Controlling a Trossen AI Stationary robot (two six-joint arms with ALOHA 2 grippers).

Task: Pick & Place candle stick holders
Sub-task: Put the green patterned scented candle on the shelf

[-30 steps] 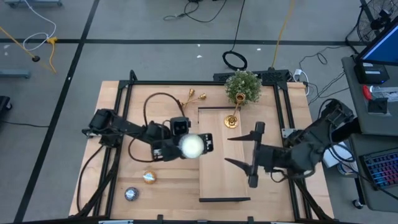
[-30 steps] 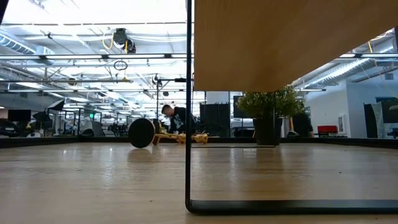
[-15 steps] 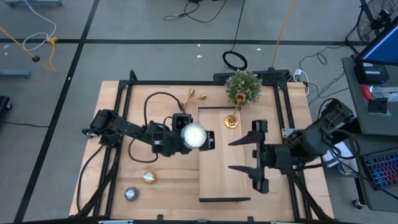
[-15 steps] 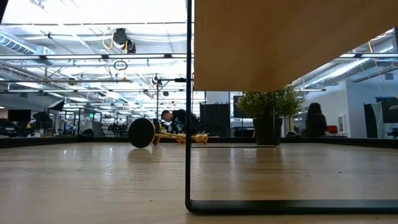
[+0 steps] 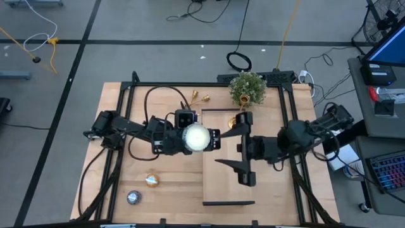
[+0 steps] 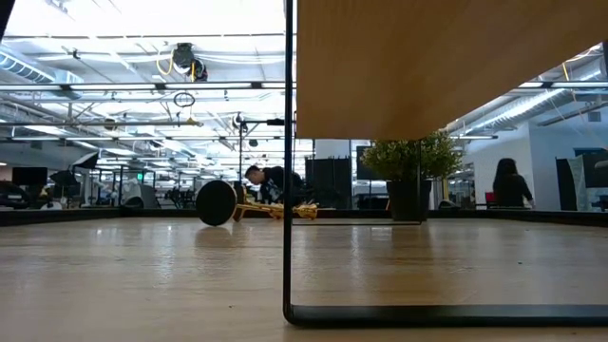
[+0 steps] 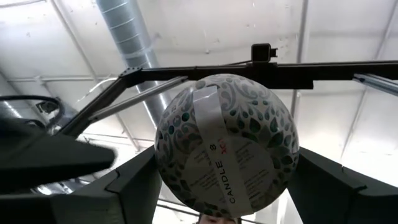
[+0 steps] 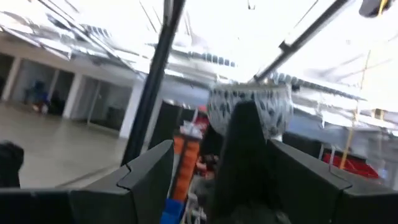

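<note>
Our left gripper (image 5: 197,138) clamps patterned candle ball (image 7: 227,146), raised for handoff; our right gripper (image 5: 235,144) spread wide, empty, facing it.

candle ball (image 7: 227,146): white, teal-grey leaf pattern, perhaps green
candle stick holders (image 5: 200,98): shiny gold
plant (image 5: 247,87): green
tabletop (image 5: 177,183): pale wood

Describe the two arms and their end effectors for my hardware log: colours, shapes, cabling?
Both arms are dark, near-black, jointed links. A black cable loops over the table beside the left arm. The left end effector has two broad, flat, angular matte black fingers. The right end effector shows two long tapered black fingers on a straight crossbar. I see small white markings on the left one.
</note>
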